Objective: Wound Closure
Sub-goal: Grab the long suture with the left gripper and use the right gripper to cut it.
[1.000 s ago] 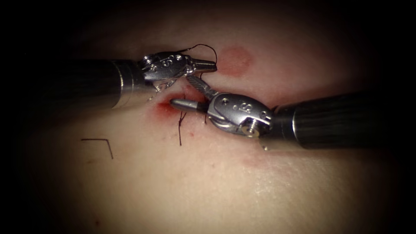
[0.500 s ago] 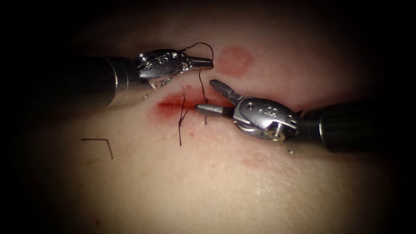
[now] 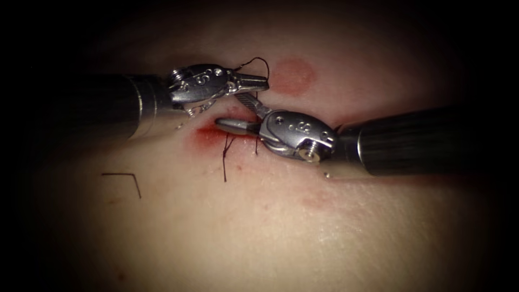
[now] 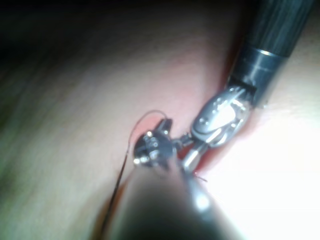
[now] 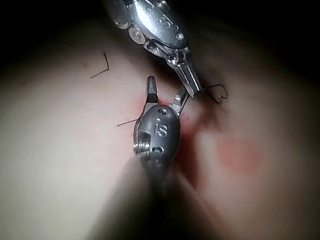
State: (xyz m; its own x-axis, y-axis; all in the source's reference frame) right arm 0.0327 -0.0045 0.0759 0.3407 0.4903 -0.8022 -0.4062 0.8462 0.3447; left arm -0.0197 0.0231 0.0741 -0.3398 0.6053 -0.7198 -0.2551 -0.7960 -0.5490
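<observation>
Pale pork-belly tissue (image 3: 270, 227) lies bare nearest the endoscope. A little further in, well to the left, one loose black right-angled offcut of thread (image 3: 121, 175) rests flat on it. Beyond that, the dark tails of a stitch (image 3: 224, 159) stand out of the tissue and run up to the red-edged cut (image 3: 213, 131), where red fluid (image 3: 197, 139) has pooled at the cut's left end.

Over the cut, the right arm's steel hand (image 3: 228, 110) is spread wide with nothing in it. One jaw lies low along the cut and the other points up toward the left arm's steel hand (image 3: 265, 82) just behind. The left hand is closed on the thin black thread (image 3: 259, 58), which arches above its tip. Farthest back is a round reddish patch (image 3: 292, 74).

Where the needle lies, I cannot tell.

My judgement is that this is thread work at a placed stitch, with the open right hand positioned about the held strand. Any closing there calls for taut thread and jaws kept clear of the tissue.

Count: two hands, one held thread, one offcut, one set of stitch tails.
</observation>
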